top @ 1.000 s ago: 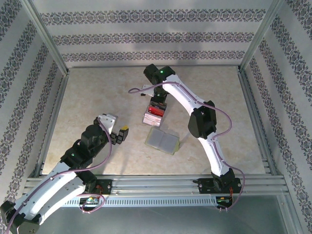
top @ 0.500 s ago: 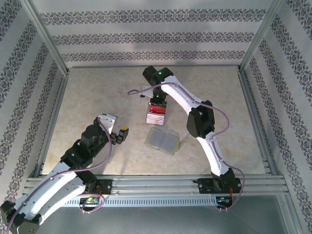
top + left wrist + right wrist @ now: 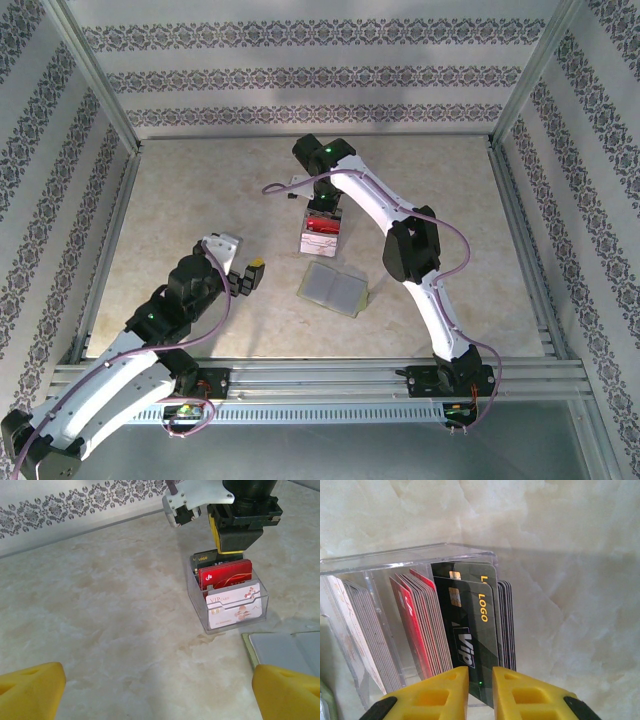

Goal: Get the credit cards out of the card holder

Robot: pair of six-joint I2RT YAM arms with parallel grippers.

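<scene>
Now our right tool (image 3: 480,682) straddles the dark grey card (image 3: 470,622) standing in the clear box (image 3: 410,556); we cannot tell if it pinches. Meanwhile our left tool (image 3: 245,277) gapes wide; the card holder (image 3: 335,288) lies open nearby.

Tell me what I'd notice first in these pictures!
Probably the clear plastic box packed with red, white and dark cards, mid-table. The right arm's yellow pincer hangs right over it, its fingers either side of a dark grey plastic card with gold lettering. Just nearer lies the open yellow-green folding card holder, pale grey inside.
</scene>
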